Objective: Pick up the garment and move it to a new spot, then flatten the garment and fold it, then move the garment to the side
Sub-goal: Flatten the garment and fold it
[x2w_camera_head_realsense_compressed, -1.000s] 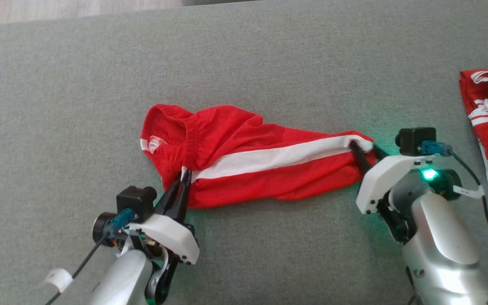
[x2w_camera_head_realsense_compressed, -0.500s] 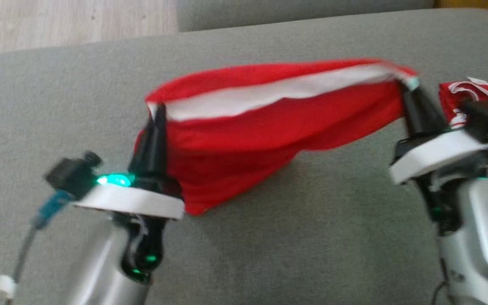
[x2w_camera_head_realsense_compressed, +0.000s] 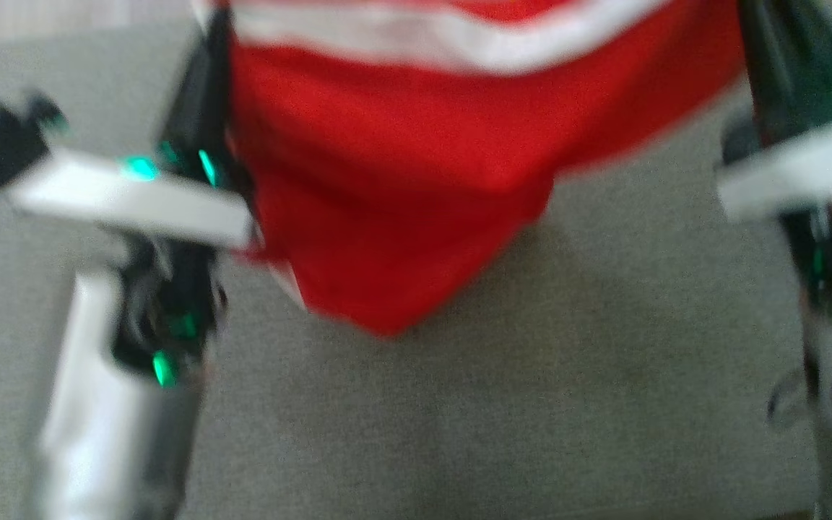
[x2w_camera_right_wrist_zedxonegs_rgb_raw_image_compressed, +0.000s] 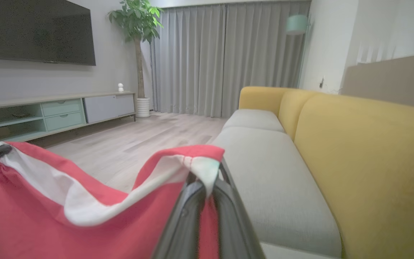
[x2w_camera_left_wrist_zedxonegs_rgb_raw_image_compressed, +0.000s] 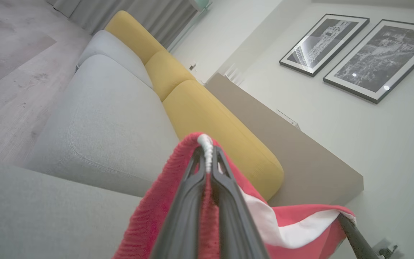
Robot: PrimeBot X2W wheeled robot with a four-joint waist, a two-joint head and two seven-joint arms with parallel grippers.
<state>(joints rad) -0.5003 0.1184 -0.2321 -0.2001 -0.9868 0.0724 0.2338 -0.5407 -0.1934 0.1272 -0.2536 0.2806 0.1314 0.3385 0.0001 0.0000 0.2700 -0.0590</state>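
The garment (x2w_camera_head_realsense_compressed: 416, 166) is red with a white stripe and hangs in the air, stretched between my two grippers above the grey seat (x2w_camera_head_realsense_compressed: 531, 404). My left gripper (x2w_camera_left_wrist_zedxonegs_rgb_raw_image_compressed: 207, 158) is shut on one end of the garment (x2w_camera_left_wrist_zedxonegs_rgb_raw_image_compressed: 156, 212), its white edge pinched between the fingertips. My right gripper (x2w_camera_right_wrist_zedxonegs_rgb_raw_image_compressed: 207, 180) is shut on the other end of the garment (x2w_camera_right_wrist_zedxonegs_rgb_raw_image_compressed: 49, 216), with the pale corner folded over the fingers. In the blurred head view the left fingers (x2w_camera_head_realsense_compressed: 199, 108) stand at the cloth's left edge and the right fingers (x2w_camera_head_realsense_compressed: 777, 65) at its right edge. The cloth sags to a point in the middle.
Grey seat cushions (x2w_camera_right_wrist_zedxonegs_rgb_raw_image_compressed: 264, 169) run ahead, backed by yellow cushions (x2w_camera_right_wrist_zedxonegs_rgb_raw_image_compressed: 368, 151). Wooden floor (x2w_camera_right_wrist_zedxonegs_rgb_raw_image_compressed: 149, 136), a low TV cabinet (x2w_camera_right_wrist_zedxonegs_rgb_raw_image_compressed: 49, 111), a plant (x2w_camera_right_wrist_zedxonegs_rgb_raw_image_compressed: 137, 21) and grey curtains (x2w_camera_right_wrist_zedxonegs_rgb_raw_image_compressed: 225, 57) lie beyond. Two framed pictures (x2w_camera_left_wrist_zedxonegs_rgb_raw_image_compressed: 354, 46) hang on the wall.
Both grippers have lifted the garment off the seat and raised it high. The right gripper closed on its end. The head camera has tilted and the picture is blurred.
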